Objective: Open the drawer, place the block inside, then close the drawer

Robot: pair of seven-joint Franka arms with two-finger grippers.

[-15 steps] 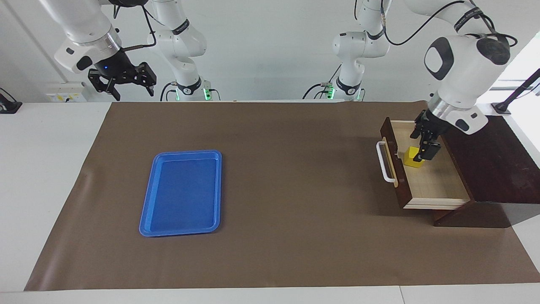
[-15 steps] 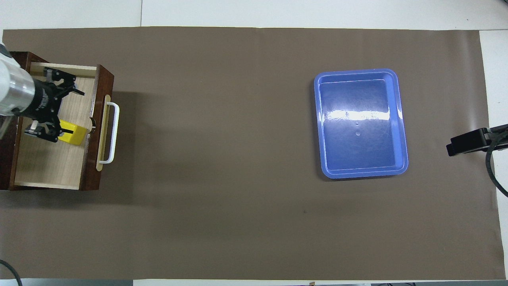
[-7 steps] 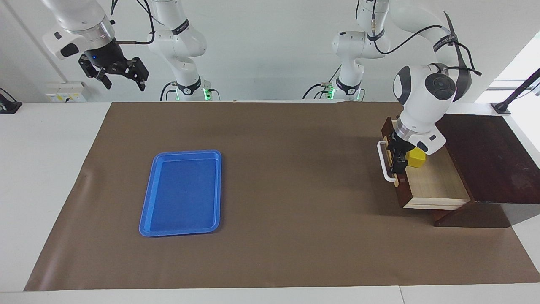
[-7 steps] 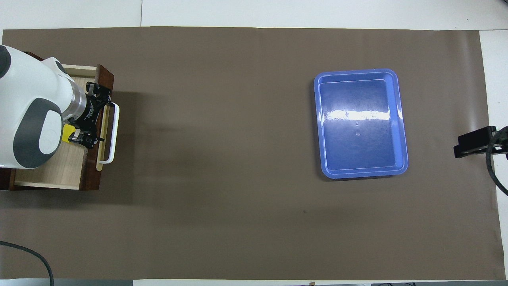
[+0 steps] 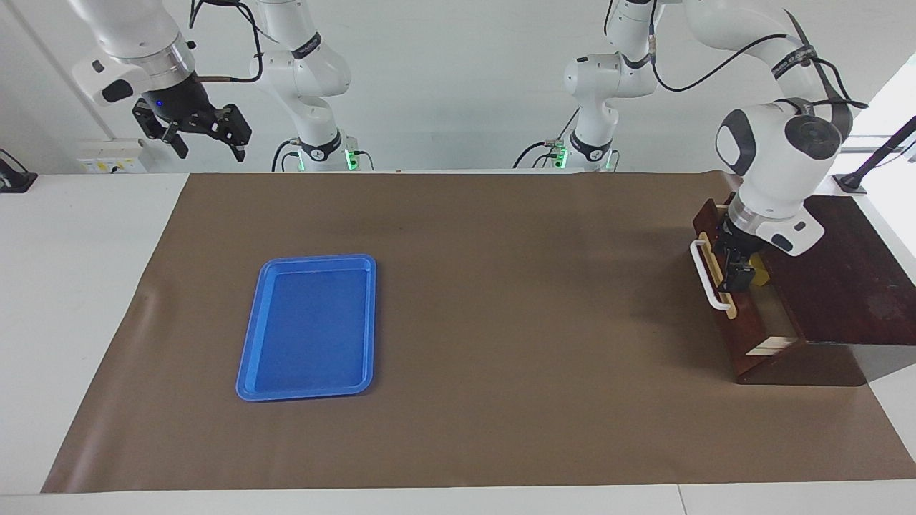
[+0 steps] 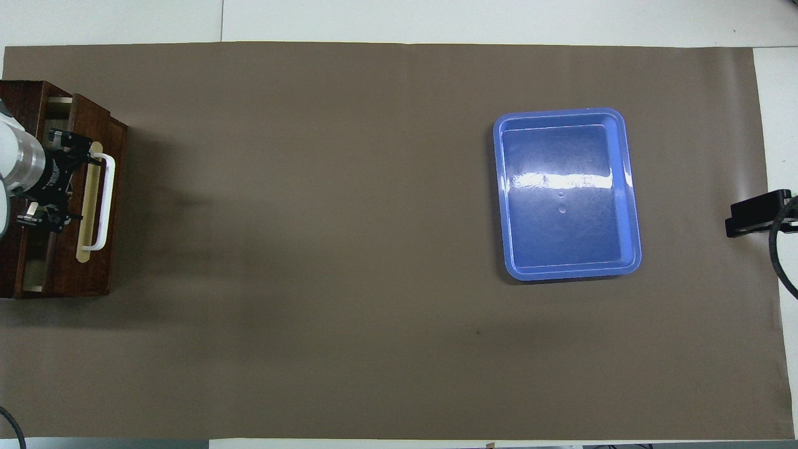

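The right gripper [image 5: 207,139] hangs in the air with its black fingers spread wide and nothing between them, over the white table edge well off toward the right arm's end from the blue plastic tray [image 5: 309,325]; that arm waits. The tray, a shallow rectangle, lies flat on the brown paper mat [image 5: 486,286]. Well apart from the tray, at the left arm's end of the table, stands the dark brown wooden cabinet [image 5: 837,272]. Its dark brown wooden drawer [image 5: 744,332], with a white bar handle [image 5: 705,275] on a tan strip, is almost shut, with only a narrow strip of pale interior showing. The left gripper [image 5: 737,268] sits low at the top edge of the drawer front, just beside the handle, fingers apart and holding nothing. The small yellow block can be partly seen inside the drawer, just behind the left gripper's fingers.
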